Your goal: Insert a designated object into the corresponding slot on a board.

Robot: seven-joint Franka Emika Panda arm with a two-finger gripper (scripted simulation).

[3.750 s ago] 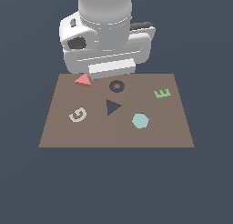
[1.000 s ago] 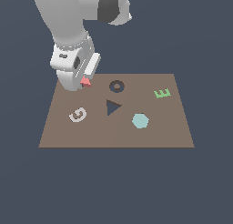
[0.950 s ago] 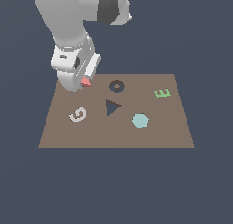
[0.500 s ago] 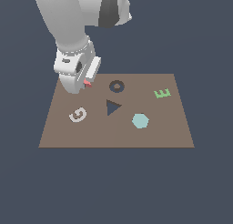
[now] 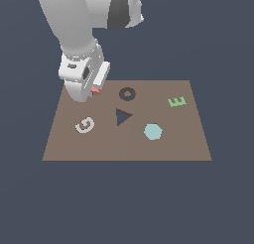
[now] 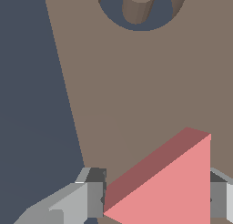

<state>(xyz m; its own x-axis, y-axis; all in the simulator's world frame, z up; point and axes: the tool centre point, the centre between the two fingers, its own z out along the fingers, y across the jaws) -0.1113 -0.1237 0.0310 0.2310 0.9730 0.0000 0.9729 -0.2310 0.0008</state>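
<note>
red triangular piece (image 6: 168,191) clamped between hand (image 6: 154,198) fingers, upper left of board (image 5: 163,149). judged rigid, light, flat-sided; grip across opposite edges. triangular slot (image 5: 122,117) at board centre, unfilled.

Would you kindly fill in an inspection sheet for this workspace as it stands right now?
Surface: brown board on a plain dark ground.
Job's things: red triangular piece between the gripper's fingers near the board's far corner, on the exterior view's left; triangular slot unfilled mid-board.
Clutter: ring recess, white G, green E, teal hexagon.
Grippers: gripper shut on the red piece.
Cables: nothing seen.
Surroundings: nothing seen.
</note>
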